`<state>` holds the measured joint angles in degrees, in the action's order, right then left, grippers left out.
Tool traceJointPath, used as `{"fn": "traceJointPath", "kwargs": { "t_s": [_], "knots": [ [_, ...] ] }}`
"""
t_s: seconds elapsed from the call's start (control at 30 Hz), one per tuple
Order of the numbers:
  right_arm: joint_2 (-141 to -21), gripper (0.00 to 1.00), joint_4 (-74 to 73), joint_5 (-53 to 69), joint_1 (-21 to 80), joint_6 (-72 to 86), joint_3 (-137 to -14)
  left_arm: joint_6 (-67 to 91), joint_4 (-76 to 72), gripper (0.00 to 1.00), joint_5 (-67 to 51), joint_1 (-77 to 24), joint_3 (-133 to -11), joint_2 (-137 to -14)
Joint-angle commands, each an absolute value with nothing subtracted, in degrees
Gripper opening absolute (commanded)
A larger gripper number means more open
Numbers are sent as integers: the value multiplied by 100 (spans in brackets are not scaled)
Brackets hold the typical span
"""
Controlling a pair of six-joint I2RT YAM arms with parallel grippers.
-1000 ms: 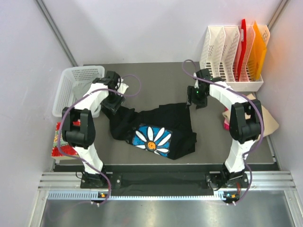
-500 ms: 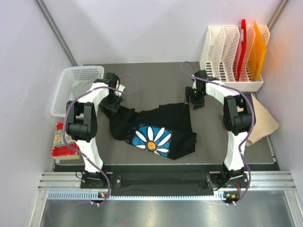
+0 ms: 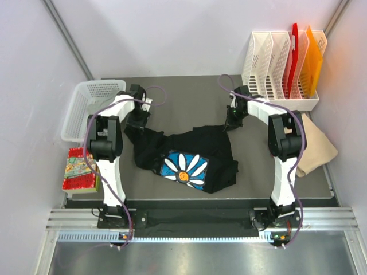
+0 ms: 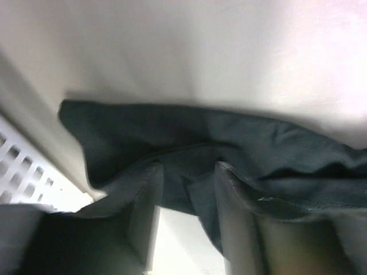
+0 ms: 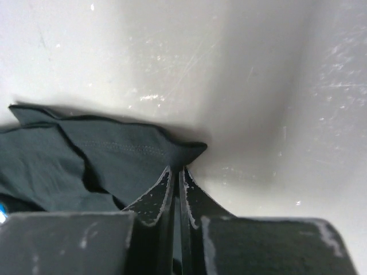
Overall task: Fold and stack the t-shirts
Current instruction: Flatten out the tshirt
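Observation:
A black t-shirt with a white-blue daisy print lies crumpled in the middle of the table. My left gripper is at its far left corner. In the left wrist view the left gripper has its jaws apart, with a fold of the black cloth between the fingers and bare table showing in the gap. My right gripper is at the shirt's far right corner. In the right wrist view the right gripper is shut, pinching that corner of the cloth. A tan t-shirt lies at the right edge.
A white mesh basket stands at the far left, close to my left arm. A red patterned packet lies in front of it. A white file rack with red and orange folders stands at the back right.
The right gripper has shut on the shirt's far right corner. The left jaws have narrowed around the cloth. Both grippers have moved down toward the table.

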<state>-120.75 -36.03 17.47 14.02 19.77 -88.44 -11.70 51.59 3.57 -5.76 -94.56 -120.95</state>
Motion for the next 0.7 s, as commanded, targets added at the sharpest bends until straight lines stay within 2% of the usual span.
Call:
{"fn": "traceJointPath", "kwargs": {
  "t_s": [0.0, 0.03, 0.07, 0.1, 0.33, 0.53, 0.57, 0.6, 0.67],
  "knots": [
    [-11788, 0, -3621, 1601, 1441, 2004, -9018, -993, 5265, 35, -139, -562, -9764, -12129],
    [-11699, 0, -3656, 1426, 1380, 2004, -9035, -1002, 5265, 17, -245, -562, -9808, -12094],
    [-11629, 0, -3674, 1346, 1328, 2013, -9070, -985, 5299, 6, -272, -562, -9861, -12094],
    [-11532, 0, -3752, 1284, 1258, 2013, -9123, -976, 5343, 0, -325, -562, -9940, -12094],
    [-11136, 0, -4306, 361, 599, 1960, -10062, -905, 5625, 0, -799, -606, -10853, -11971],
    [-10943, 0, -4377, 508, 457, 2013, -10039, -923, 5791, 0, -923, -633, -10611, -11576],
    [-10925, 0, -4325, 571, 466, 2030, -9933, -984, 5766, 4, -897, -624, -10452, -11488],
    [-10881, 0, -4263, 632, 501, 2030, -9723, -1028, 5757, 16, -827, -633, -10302, -11322],
    [-10837, 0, -4184, 642, 553, 2030, -9520, -1177, 5809, 29, -826, -624, -9906, -11137]
  ]
}}
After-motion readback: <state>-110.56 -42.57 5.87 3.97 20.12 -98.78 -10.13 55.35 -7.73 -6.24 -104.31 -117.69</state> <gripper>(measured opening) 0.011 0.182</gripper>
